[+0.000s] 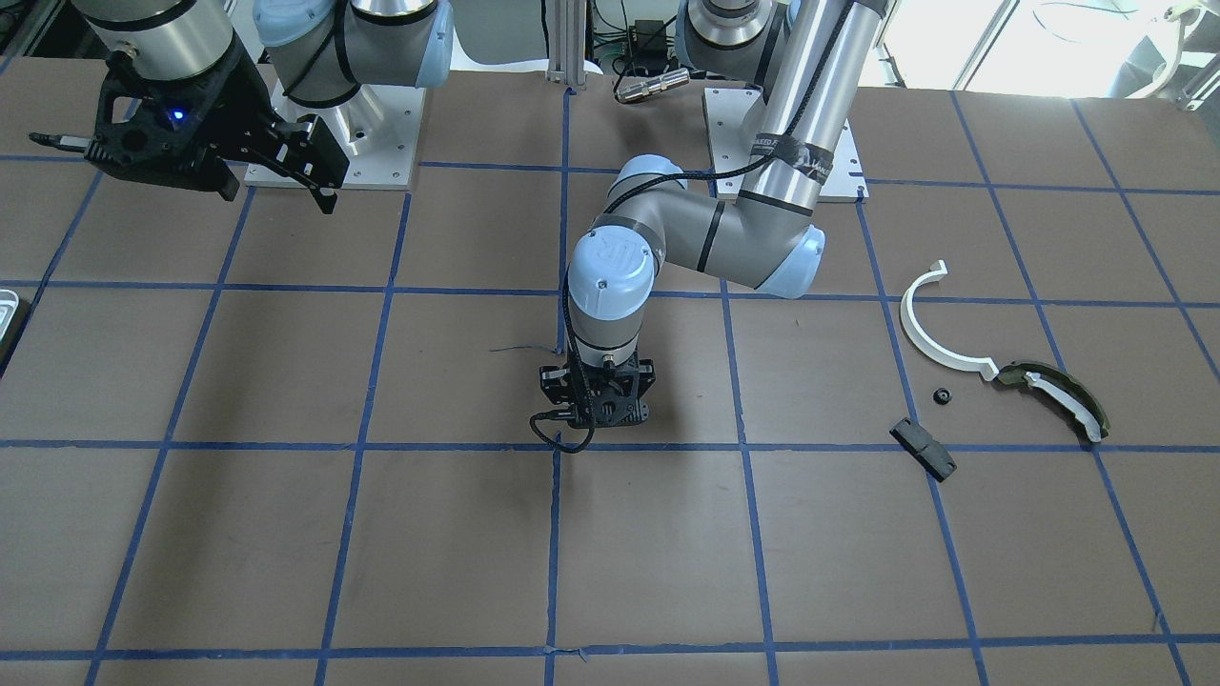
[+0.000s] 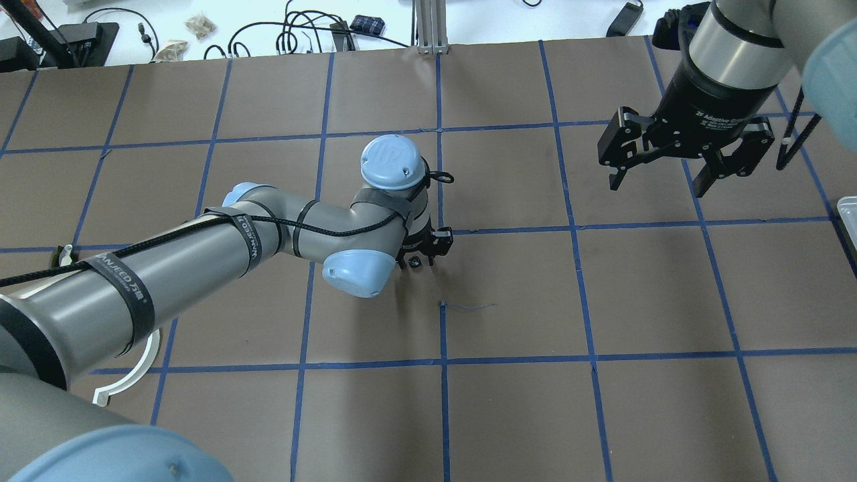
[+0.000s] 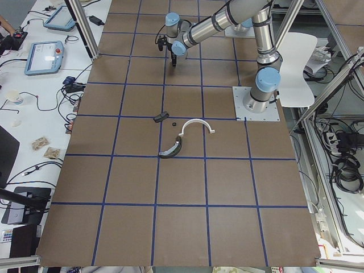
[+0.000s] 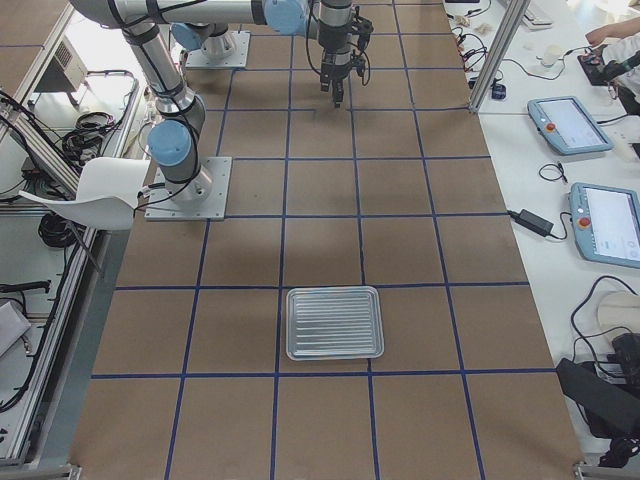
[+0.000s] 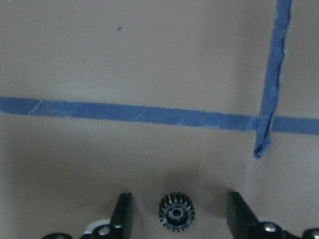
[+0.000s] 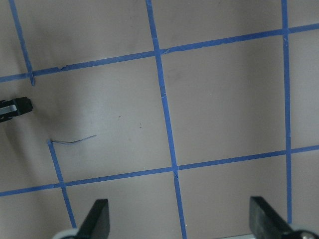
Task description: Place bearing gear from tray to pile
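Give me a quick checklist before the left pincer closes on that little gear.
1. Gear centred between the left pincer fingers: ok.
2. Fingers open and clear of its teeth: ok.
3. Gear lying flat on the table: ok.
4. Fingertips low enough to grip it: cannot tell.
5. Right pincer open and well away: ok.
6. Path toward the pile free of other parts: ok.

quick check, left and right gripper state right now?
Left gripper: open, bearing gear lies between its jaws, not gripped.
Right gripper: open, holding nothing.
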